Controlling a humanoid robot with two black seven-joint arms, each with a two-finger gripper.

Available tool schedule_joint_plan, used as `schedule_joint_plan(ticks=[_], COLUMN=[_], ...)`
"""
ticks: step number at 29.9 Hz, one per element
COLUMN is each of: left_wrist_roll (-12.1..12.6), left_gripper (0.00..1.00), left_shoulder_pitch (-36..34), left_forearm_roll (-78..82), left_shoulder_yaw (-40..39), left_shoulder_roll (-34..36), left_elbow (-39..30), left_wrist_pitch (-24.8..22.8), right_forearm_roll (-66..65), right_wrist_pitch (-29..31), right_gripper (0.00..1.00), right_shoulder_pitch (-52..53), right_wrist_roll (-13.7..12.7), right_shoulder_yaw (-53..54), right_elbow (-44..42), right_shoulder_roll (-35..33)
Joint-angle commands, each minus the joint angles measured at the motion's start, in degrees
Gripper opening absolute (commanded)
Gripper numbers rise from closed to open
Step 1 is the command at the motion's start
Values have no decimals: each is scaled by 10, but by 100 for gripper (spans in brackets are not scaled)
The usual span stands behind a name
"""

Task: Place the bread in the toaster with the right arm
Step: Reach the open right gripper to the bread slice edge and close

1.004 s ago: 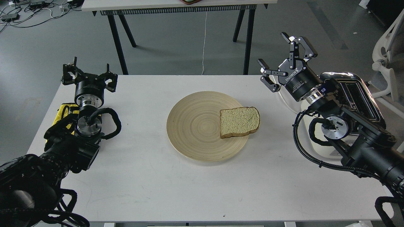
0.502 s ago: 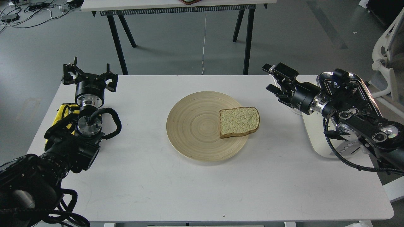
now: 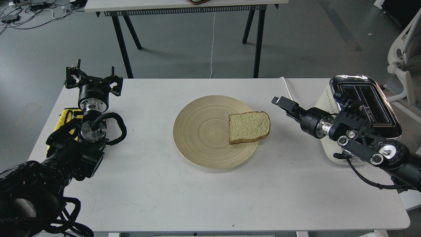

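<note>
The bread [image 3: 249, 126] lies flat on the right side of a round wooden plate [image 3: 200, 138] in the middle of the white table [image 3: 164, 191]. The cream-white toaster [image 3: 353, 81] with a chrome top and black slots stands at the table's right edge, both slots empty. My right gripper [image 3: 283, 104] hangs low over the table, just right of the bread and left of the toaster, pointing toward the bread; it is seen edge-on and holds nothing. My left gripper [image 3: 93, 80] is open and empty at the table's far left.
The toaster's white cord [image 3: 287, 88] runs over the table's back right edge. A yellow part [image 3: 65, 118] sits by my left arm. A second table [image 3: 184, 6] stands behind, and a white chair [image 3: 403, 62] is at the right.
My right arm has swung down and forward from a raised pose in front of the toaster to a low one next to the bread. The toaster's top is now mostly uncovered. The left arm has not moved.
</note>
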Motion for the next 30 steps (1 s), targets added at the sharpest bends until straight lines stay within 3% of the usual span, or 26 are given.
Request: schedule_joint_plan(ticks=[1, 22, 25, 30], left_wrist_roll=[0, 0, 0, 0], left_gripper=[100, 100, 100, 100], left_shoulder_pitch=[0, 1, 0, 0], left_forearm_roll=[0, 0, 0, -1], left_shoulder_yaw=[1, 0, 0, 0], left_shoulder_roll=[0, 0, 0, 0], left_elbow=[0, 0, 0, 0], left_wrist_pitch=[0, 0, 0, 0], right_forearm_roll=[0, 1, 1, 1], right_wrist_pitch=[-1, -21, -21, -33], right_gripper=[99, 97, 91, 70], right_shoulder_pitch=[0, -8, -9, -13], right_wrist_roll=[0, -9, -9, -9], right_shoulder_yaw=[-15, -58, -58, -60], right_elbow=[-15, -30, -30, -29], right_shoulder_roll=[20, 56, 62, 68])
